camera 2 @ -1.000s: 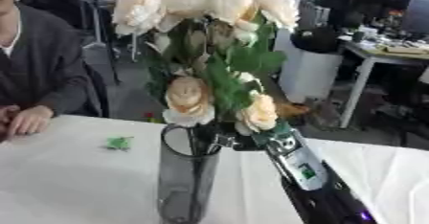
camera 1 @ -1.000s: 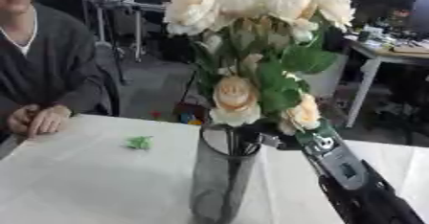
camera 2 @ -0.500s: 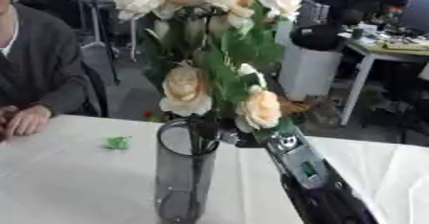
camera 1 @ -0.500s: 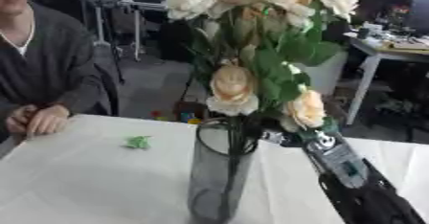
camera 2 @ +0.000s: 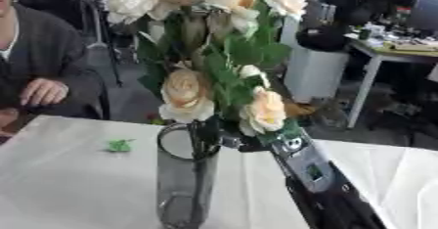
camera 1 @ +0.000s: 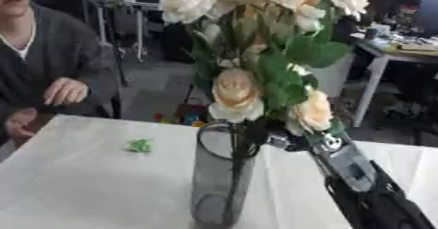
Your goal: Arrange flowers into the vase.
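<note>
Our flowers [camera 1: 256,61] have their stems down inside the vase [camera 1: 224,174]; our right hand [camera 1: 287,141] is beside the rim, its grip hidden, and we have yet to let go.

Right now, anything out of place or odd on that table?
One stray: a small green scrap, maybe a leaf, lies loose on the white tablecloth left of the glass vase. The vase stands upright, stems inside, and the bouquet is held at the rim by the right hand. No spill.
</note>
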### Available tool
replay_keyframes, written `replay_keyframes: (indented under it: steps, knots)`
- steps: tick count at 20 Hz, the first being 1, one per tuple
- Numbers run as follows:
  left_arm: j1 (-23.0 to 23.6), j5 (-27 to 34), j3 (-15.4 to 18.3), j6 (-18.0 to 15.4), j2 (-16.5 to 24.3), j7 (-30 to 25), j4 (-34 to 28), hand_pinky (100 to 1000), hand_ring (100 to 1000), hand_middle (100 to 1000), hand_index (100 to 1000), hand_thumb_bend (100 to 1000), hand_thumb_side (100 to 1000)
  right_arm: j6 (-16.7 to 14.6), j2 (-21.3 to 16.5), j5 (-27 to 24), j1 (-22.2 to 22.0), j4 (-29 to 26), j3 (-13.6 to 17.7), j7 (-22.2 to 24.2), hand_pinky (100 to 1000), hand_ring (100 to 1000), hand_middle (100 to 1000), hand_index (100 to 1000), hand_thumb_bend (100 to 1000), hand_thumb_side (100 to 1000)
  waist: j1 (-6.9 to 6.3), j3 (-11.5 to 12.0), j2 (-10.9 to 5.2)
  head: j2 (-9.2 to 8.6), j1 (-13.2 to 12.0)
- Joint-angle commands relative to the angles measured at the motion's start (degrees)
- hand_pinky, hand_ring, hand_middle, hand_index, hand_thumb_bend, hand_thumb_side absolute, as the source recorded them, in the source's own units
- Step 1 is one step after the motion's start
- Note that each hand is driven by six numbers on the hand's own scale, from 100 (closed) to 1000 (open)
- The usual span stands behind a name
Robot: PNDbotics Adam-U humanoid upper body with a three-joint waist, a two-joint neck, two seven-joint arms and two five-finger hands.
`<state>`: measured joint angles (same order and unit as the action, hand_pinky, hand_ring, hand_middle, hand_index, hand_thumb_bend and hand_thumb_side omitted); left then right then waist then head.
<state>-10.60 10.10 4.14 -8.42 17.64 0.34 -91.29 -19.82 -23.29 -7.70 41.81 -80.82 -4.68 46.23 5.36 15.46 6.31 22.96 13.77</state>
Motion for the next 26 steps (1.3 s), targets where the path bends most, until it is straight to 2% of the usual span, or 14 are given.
replay_keyframes:
  steps: [1,7,15,26]
  knots:
    - [-0.5,0.2,0.1,-0.1,0.7,-0.1,-0.6,790,778,738,790,1000,759,-2.1,-1.3,2.0,0.9,-1.3,0.0,1.0,1000,1000,1000,1000,365,760,-0.49,0.0,-0.71,-0.79,0.2]
    - [-0.7,0.2,0.1,-0.1,0.6,-0.1,-0.6,790,777,738,790,1000,758,-3.5,-1.0,6.0,0.9,-1.4,-0.4,0.6,1000,1000,1000,1000,272,619,-0.47,-0.1,-0.59,-0.9,0.3]
    - [-0.7,0.2,0.1,-0.1,0.6,-0.1,-0.5,790,777,737,789,1000,756,-3.4,-1.3,7.3,0.9,-3.0,-1.2,3.7,1000,1000,1000,1000,291,613,-0.43,-0.2,-0.55,-0.95,0.4]
    - [-0.8,0.2,0.1,-0.1,0.6,-0.2,-0.5,791,776,737,789,1000,756,-2.2,-1.2,6.7,0.5,-3.4,-0.8,4.2,1000,1000,1000,1000,289,626,-0.43,-0.3,-0.6,-1.16,0.4]
